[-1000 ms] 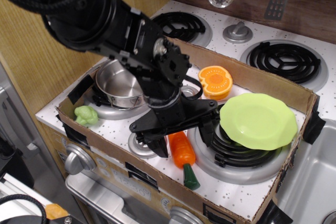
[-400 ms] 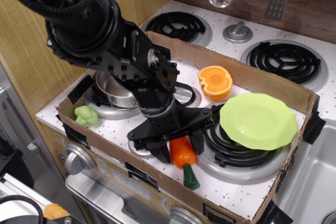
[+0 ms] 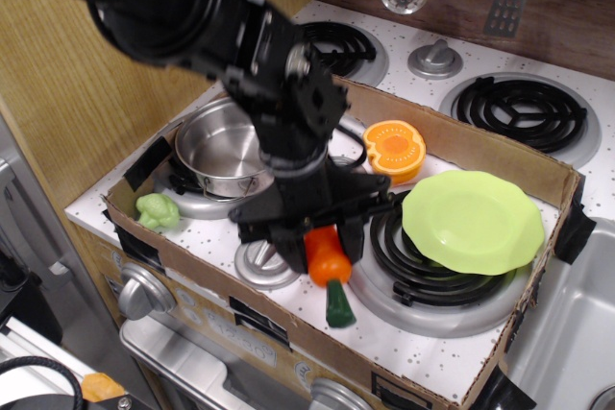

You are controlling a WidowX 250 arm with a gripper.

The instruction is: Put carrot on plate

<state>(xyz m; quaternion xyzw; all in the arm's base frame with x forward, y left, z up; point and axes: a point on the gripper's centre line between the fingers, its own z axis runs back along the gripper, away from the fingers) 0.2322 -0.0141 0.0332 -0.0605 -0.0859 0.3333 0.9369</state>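
The gripper (image 3: 322, 242) is clamping the carrot (image 3: 328, 268) near its thick orange end, with the 2 black fingers (image 3: 288, 253) sitting on either side of it, and the green stub is hanging down below the jaws; the carrot seems to be lifting clear of the stove top, though this 1 view is not showing the gap plainly. So the grasp is looking done, while the carry and the release are both remaining. The plate (image 3: 473, 220) is lying to the right of the gripper, well apart from it, tilting on a black burner coil (image 3: 423, 271) and holding nothing. The arm is reaching down from the upper left, with its wrist pointing almost straight down. Behind the gripper, a steel pot (image 3: 219, 147) is standing inside the cardboard tray (image 3: 485, 146).
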